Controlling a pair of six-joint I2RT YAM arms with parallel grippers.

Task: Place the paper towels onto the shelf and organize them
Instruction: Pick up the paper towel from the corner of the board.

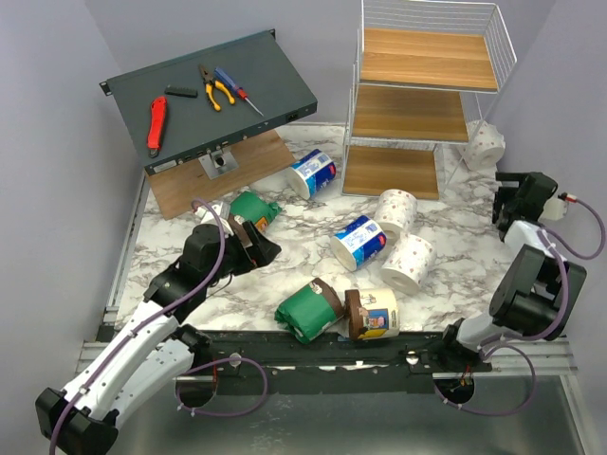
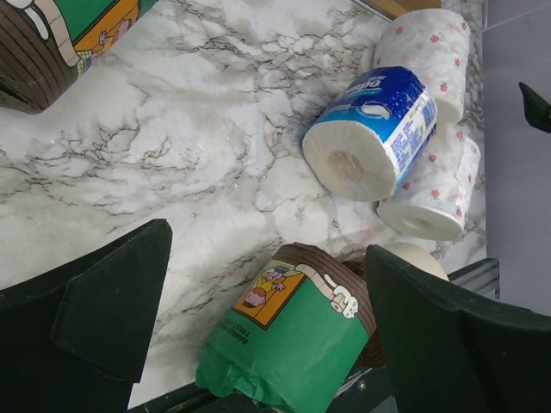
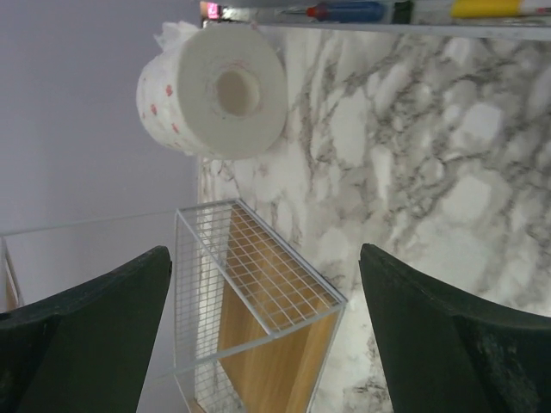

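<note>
Near the right edge of the tabletop [image 1: 455,237], the right claw [image 1: 513,197] hangs with its jaws apart and nothing between them. It faces a speckled white roll [image 1: 484,144] lying just beside the right side of the shelf [image 1: 429,57], toward the far right corner. Over the left side, the left claw [image 1: 254,243] is also spread wide and empty, close to a green roll [image 1: 254,209]. Farther out, a second green roll [image 1: 309,311] and a cream-and-brown roll [image 1: 372,315] sit together at the near edge. Two blue-and-white rolls [image 1: 358,242] and two more speckled rolls [image 1: 396,210] lie scattered across the middle. All three wooden boards of the shelf are bare, so the task looks barely begun: every roll in view has yet to be picked up, shelved and arranged.
</note>
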